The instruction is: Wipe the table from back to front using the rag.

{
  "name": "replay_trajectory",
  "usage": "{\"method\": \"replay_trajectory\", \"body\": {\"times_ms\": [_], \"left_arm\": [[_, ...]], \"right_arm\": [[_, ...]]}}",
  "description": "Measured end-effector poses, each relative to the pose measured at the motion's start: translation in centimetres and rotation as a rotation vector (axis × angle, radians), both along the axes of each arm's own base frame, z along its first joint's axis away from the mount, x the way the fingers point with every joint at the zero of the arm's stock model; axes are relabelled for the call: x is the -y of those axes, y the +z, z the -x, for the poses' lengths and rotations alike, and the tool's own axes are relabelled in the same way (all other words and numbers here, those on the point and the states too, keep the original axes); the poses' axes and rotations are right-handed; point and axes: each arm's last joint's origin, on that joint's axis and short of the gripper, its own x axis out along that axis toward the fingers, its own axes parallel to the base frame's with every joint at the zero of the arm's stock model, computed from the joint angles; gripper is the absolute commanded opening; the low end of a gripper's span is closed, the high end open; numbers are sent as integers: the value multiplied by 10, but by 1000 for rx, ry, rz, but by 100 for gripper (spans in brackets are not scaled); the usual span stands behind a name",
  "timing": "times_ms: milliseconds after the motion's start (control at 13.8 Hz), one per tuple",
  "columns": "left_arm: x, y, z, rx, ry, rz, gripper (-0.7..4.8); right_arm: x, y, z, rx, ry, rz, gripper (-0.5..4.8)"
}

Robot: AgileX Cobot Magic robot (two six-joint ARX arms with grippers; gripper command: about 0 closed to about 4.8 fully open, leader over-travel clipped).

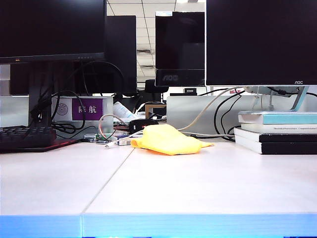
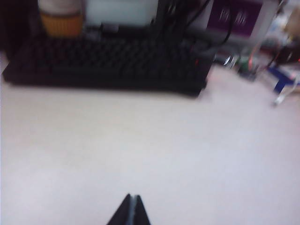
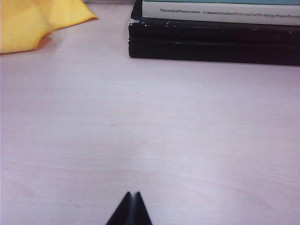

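The yellow rag [image 1: 168,139] lies crumpled near the back middle of the white table [image 1: 198,183], with no gripper on it. No arm shows in the exterior view. In the right wrist view a corner of the rag [image 3: 33,21] lies far ahead of my right gripper [image 3: 132,194], which is shut and empty over bare table [image 3: 154,122]. The left wrist view is blurred; my left gripper [image 2: 132,197] is shut and empty over bare table [image 2: 140,145], facing a black keyboard [image 2: 108,63]. The rag is out of that view.
A stack of books [image 1: 277,131] stands at the back right, also close ahead in the right wrist view [image 3: 215,33]. A black keyboard [image 1: 27,137] sits at the back left. Monitors [image 1: 260,42], cables [image 1: 218,106] and a purple sign [image 1: 87,108] line the rear.
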Motion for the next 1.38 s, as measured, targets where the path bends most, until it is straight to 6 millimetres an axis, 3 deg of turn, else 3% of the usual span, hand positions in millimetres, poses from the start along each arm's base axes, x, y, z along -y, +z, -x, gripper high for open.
{"method": "replay_trajectory", "body": {"times_ms": [944,1379], "left_arm": [[1,-4,0,-28,-43,-5,-5],[5,-4,0,-43,-194,-70,-5]], "right_arm": [[0,0,0,0,0,0,-5],[0,0,0,0,0,0,-5]]}}
